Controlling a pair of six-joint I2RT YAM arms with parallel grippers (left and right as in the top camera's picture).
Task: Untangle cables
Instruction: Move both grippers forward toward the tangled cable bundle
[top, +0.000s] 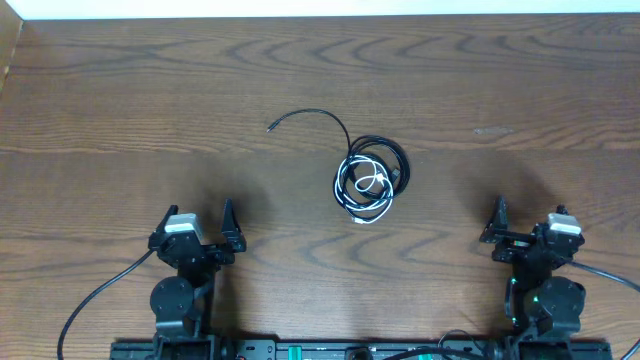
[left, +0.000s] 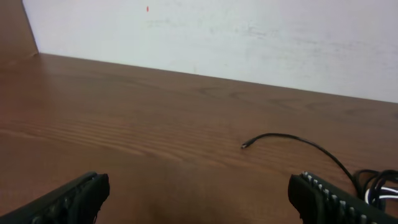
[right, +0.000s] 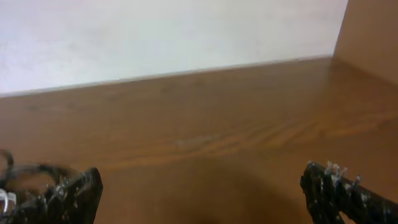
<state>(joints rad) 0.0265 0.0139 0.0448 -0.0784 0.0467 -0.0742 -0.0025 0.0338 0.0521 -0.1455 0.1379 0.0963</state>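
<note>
The cables lie in one tangled coil (top: 371, 180) in the middle of the table: black loops with a thinner white cable (top: 368, 182) wound inside. One black end (top: 306, 116) arcs out to the upper left, its plug tip a little left of centre. In the left wrist view that loose end (left: 292, 140) shows ahead and the coil (left: 376, 183) shows at the right edge. In the right wrist view the coil (right: 25, 174) is at the left edge. My left gripper (top: 226, 225) and right gripper (top: 497, 222) are both open, empty, near the front edge.
The wooden table (top: 120, 100) ends at a white wall along the back. Thick black wires (top: 95, 295) run from the arm bases at the front, on both sides. A wooden side panel (right: 373, 31) stands at the far right.
</note>
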